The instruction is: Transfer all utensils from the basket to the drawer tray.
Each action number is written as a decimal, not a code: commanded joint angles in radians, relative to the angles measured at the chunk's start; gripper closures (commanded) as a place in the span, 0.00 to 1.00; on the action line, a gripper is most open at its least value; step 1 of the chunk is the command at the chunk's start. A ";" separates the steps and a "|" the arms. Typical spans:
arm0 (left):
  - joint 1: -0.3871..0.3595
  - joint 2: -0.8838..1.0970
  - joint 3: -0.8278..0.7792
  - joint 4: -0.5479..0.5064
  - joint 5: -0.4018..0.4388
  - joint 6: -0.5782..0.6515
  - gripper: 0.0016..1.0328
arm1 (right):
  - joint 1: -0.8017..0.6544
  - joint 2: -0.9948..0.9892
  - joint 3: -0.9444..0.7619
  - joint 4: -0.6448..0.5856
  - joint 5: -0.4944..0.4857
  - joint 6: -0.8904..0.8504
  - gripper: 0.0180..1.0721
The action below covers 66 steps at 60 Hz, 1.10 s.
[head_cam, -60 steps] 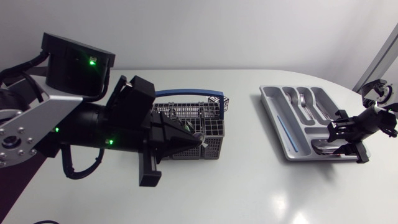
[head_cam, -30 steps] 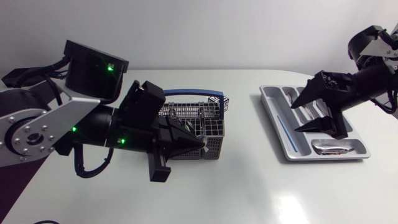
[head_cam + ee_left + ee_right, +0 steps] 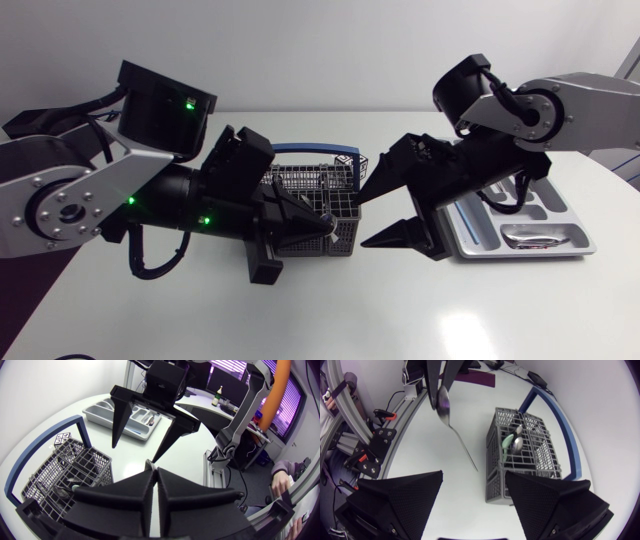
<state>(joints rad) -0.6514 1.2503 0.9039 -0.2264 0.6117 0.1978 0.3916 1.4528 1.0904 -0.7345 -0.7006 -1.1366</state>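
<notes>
Handover step, by the look of it: left gripper (image 3: 325,228) pinched shut on a spoon (image 3: 455,432) beside the basket (image 3: 310,180) (utensils remain inside) at the table's middle, while the right gripper (image 3: 363,219), wide open and empty, must next close on its handle before the tray (image 3: 478,250) near the right edge.

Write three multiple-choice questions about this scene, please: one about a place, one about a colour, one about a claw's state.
1. Where is the right claw? A. Between the basket and the tray. B. Inside the tray. C. Behind the basket.
2. What colour is the basket's handle? A. Red. B. Blue. C. Yellow.
3. In what state is the left claw? A. Open, empty. B. Shut on a fork. C. Shut on a spoon.
Answers: 1 A, the head view shows it open there; 2 B, a blue arc over the grey wire; 3 C, the right wrist view shows it pinching the spoon.
</notes>
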 commanded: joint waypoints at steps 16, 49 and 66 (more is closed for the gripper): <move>0.009 0.035 0.046 -0.021 0.088 -0.034 0.97 | 0.082 0.041 -0.015 0.040 -0.086 0.087 0.53; 0.032 0.029 0.058 -0.051 0.149 -0.035 0.97 | 0.116 0.029 -0.029 -0.042 -0.099 0.072 0.92; 0.038 0.018 0.070 -0.051 0.149 -0.054 0.68 | 0.121 0.014 -0.037 -0.071 -0.099 0.069 0.95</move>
<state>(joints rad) -0.6216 1.2728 0.9344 -0.2794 0.7532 0.1532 0.5076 1.4765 1.0828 -0.7841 -0.7948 -1.0874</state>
